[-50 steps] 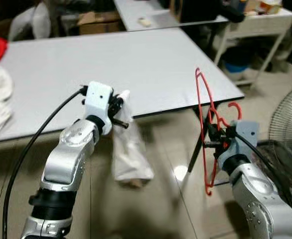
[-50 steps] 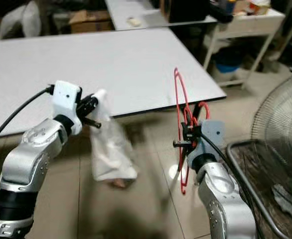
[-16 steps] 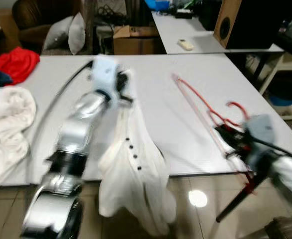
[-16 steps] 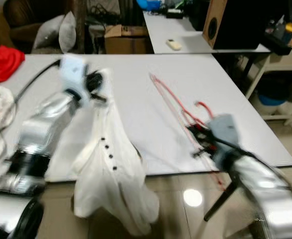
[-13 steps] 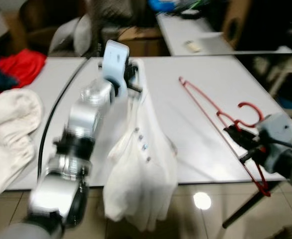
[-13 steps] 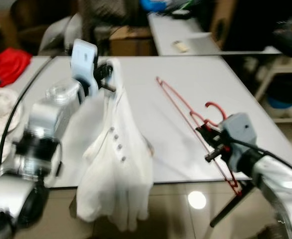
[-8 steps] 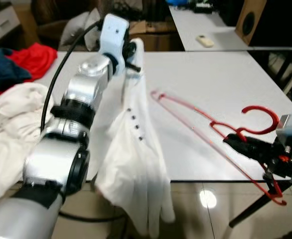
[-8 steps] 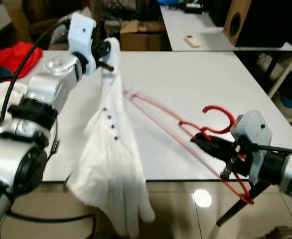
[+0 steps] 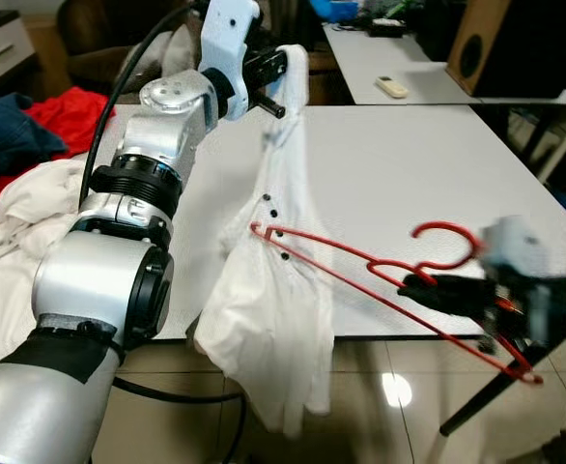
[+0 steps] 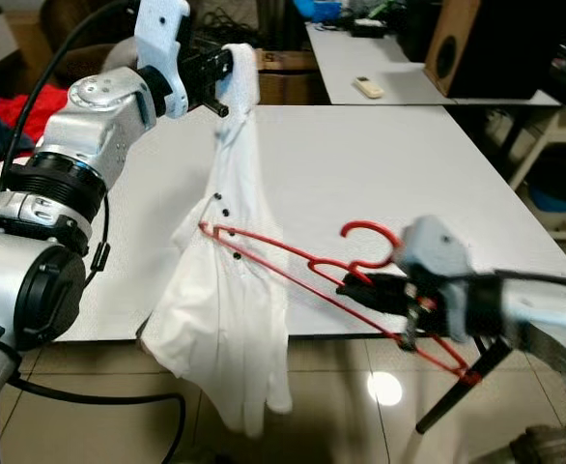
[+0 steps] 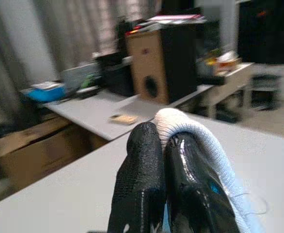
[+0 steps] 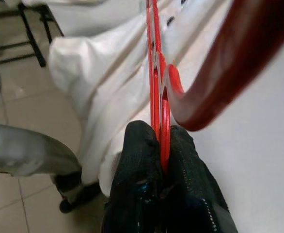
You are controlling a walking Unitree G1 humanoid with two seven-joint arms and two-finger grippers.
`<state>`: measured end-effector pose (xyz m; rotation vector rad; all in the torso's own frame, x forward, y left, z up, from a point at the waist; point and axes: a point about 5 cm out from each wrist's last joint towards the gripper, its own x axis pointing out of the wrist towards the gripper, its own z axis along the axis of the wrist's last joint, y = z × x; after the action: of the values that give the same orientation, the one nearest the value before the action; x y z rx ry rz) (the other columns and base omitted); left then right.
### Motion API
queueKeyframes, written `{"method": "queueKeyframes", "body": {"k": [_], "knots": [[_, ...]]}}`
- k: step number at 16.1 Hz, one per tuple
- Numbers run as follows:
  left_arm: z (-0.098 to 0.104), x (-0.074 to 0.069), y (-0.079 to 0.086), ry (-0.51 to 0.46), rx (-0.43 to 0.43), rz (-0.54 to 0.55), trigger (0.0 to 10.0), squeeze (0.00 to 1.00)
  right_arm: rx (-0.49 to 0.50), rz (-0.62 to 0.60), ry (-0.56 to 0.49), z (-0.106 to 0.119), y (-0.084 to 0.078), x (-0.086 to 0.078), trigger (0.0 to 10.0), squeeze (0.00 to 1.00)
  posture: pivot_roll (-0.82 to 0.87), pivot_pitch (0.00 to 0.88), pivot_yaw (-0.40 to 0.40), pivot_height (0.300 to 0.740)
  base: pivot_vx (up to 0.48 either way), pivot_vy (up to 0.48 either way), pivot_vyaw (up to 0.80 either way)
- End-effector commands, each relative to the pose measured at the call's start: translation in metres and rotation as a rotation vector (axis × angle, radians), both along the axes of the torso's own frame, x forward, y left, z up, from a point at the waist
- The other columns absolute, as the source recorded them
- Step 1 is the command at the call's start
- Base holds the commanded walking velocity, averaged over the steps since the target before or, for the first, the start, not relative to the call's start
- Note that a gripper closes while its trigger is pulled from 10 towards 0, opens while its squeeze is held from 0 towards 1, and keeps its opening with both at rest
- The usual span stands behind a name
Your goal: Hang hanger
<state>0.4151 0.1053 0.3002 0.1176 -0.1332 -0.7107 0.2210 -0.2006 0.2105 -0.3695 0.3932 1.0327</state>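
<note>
Right tool pinches thin red hanger.

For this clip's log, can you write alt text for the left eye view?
The left claw holds a white shirt up by its collar over a white table. The right claw grips a red hanger, whose far tip touches the shirt's front near its buttons. More clothes are heaped at the table's left end.

A: We log a grey table at centre, and a second grey desk at 1 o'clock carrying a brown speaker.

B: Agreed. We note red and blue cloth at 10 o'clock, and a glossy tile floor catching a lamp glare at 5.
</note>
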Motion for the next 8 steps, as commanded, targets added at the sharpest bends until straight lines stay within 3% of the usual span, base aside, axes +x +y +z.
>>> {"method": "queueKeyframes", "body": {"k": [1,3,5,6,7,8], "knots": [[0.025,-0.004,-0.002,-0.053,-0.044,-0.069,10.0,0.00,-0.012,0.013,-0.023,0.001,0.003,0.007,10.0,0.00,-0.09,0.000,0.041,0.740,0.000,0.000,0.00],[0.030,-0.012,-0.002,-0.049,-0.060,-0.174,10.0,0.00,-0.021,0.041,-0.034,-0.001,0.009,0.019,10.0,0.00,-0.08,0.000,0.026,0.740,0.000,0.000,0.00],[0.035,-0.029,0.003,-0.038,-0.058,-0.341,10.0,0.00,-0.062,0.025,-0.090,-0.004,0.010,0.045,10.0,0.00,-0.08,0.000,0.022,0.740,0.000,0.000,0.00],[0.040,-0.037,0.009,-0.034,-0.075,-0.391,10.0,0.00,-0.096,-0.035,-0.180,0.001,0.005,0.066,10.0,0.00,-0.07,0.000,0.020,0.740,0.000,0.000,0.00],[0.042,-0.040,0.011,-0.032,-0.082,-0.406,10.0,0.00,-0.105,-0.062,-0.219,0.004,0.004,0.074,10.0,0.00,-0.07,0.000,0.020,0.740,0.000,0.000,0.00],[0.053,-0.049,0.021,-0.070,-0.116,-0.459,10.0,0.00,-0.118,-0.166,-0.340,0.019,-0.003,0.101,10.0,0.00,-0.07,0.000,0.021,0.740,0.000,0.000,0.00]]}}
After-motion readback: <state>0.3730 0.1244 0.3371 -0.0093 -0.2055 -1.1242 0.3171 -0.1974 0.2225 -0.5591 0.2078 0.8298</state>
